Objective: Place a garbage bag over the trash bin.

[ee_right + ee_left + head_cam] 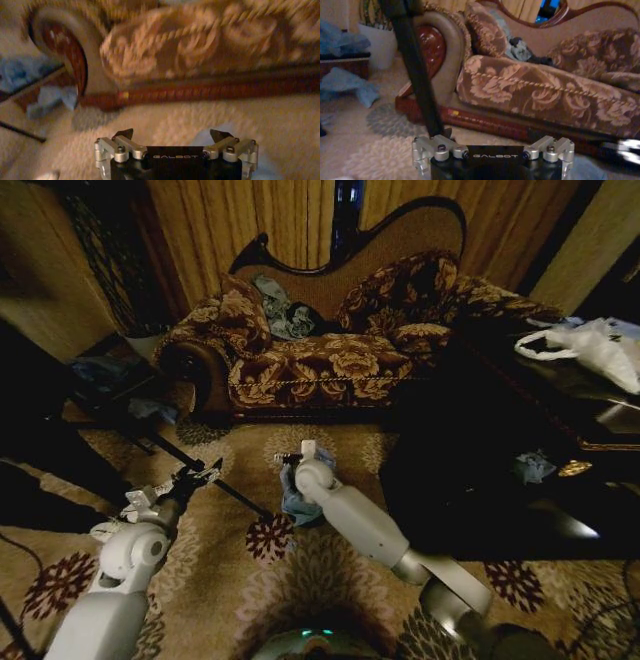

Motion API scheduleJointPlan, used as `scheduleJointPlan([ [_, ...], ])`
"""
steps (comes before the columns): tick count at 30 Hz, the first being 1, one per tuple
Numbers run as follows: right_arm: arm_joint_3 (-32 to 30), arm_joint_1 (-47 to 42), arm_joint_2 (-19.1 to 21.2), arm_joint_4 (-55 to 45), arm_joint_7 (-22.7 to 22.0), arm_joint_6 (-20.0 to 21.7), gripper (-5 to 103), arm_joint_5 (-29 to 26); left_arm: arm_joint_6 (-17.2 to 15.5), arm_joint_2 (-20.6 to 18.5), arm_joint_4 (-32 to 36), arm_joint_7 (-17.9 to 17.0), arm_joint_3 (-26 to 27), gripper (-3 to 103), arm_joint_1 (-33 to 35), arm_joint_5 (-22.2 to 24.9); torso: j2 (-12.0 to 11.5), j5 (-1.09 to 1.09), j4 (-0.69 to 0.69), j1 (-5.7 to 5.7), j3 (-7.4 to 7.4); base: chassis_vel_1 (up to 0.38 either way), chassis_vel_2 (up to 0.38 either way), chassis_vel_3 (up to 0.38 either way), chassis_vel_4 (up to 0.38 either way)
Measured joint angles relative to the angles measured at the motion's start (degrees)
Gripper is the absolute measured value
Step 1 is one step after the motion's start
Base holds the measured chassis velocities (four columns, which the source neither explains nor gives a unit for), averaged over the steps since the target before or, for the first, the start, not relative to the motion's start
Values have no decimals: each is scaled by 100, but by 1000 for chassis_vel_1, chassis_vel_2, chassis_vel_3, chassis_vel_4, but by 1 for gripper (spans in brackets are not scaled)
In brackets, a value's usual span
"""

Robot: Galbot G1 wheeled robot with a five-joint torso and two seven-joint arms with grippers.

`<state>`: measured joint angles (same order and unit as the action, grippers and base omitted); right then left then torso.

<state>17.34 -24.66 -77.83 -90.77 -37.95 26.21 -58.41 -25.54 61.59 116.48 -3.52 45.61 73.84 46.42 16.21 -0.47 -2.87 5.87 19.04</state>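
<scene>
Dim, warm light leaves the head view's corners bowed and deep in shadow, with glare on the dark worktop (560, 525), while the right wrist view smears the sofa (200, 48) into motion blur.

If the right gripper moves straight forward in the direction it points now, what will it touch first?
Probably the sofa. The right gripper, open, points across bare carpet at the sofa's wooden base rail and the floral seat above it. Nothing else shows in that line, though depth is hard to judge.

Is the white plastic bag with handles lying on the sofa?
No, the white plastic bag lies on the dark table right of the sofa.
</scene>
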Motion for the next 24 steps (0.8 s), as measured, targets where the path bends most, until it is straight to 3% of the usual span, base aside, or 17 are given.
scheduleJointPlan([
  [2,-210,-349,707,-629,587,-301,100,211,15,-147,-168,204,-144,100,-341,70,0,0,-6,0,0,0,0,0,0],
  [3,-210,-349,707,-629,587,-301,100,211,15,-147,-168,204,-144,100,-341,70,0,0,-6,0,0,0,0,0,0],
  [5,-493,-932,1398,-1116,1415,-1049,100,811,219,-306,-572,730,-503,100,-938,-49,0,1,-7,0,0,0,0,0,0],
  [7,-584,-1088,1512,-1193,1598,-1197,100,944,322,-339,-698,892,-617,100,-1073,-145,0,2,-9,0,-1,0,0,0,0],
  [8,-863,-1528,1706,-1319,2064,-1579,100,1236,631,-419,-1109,1330,-928,100,-1400,-505,0,1,-7,0,0,0,0,0,0],
  [10,-1212,-2069,1773,-1344,2486,-1960,100,1572,994,-505,-1620,2018,-1285,100,-1729,-1037,0,-1,-8,1,0,0,0,0,0],
  [11,-1212,-2069,1773,-1344,2486,-1960,100,1572,994,-505,-1620,2018,-1285,100,-1729,-1037,0,-1,-8,1,0,0,0,0,0],
  [12,-1385,-2305,1747,-1331,2707,-2120,100,1698,1177,-563,-1915,2423,-1438,100,-1853,-1265,0,0,-8,1,0,0,0,0,0],
  [14,-1504,-2464,1618,-1138,3008,-2380,100,1866,1330,-675,-2294,2909,-1604,100,-1929,-1498,0,-1,-6,0,0,0,0,0,0],
  [17,-1573,-2561,1518,-928,3247,-2584,100,2001,1474,-741,-2719,3232,-1851,100,-2090,-1549,0,2,6,0,0,0,0,0,0],
  [20,-1676,-2680,1506,-906,3290,-2641,100,2018,1519,-740,-3095,3422,-2075,100,-2334,-1552,0,-4,0,0,0,0,0,0,0],
  [22,-1865,-2870,1517,-879,3349,-2736,100,2018,1731,-654,-4010,3866,-2354,100,-2918,-1553,0,-3,-4,1,0,0,0,0,0],
  [24,-1912,-2904,1522,-863,3363,-2756,100,2019,1809,-629,-4241,4057,-2403,100,-3074,-1553,0,-2,-5,0,0,0,0,0,0],
])
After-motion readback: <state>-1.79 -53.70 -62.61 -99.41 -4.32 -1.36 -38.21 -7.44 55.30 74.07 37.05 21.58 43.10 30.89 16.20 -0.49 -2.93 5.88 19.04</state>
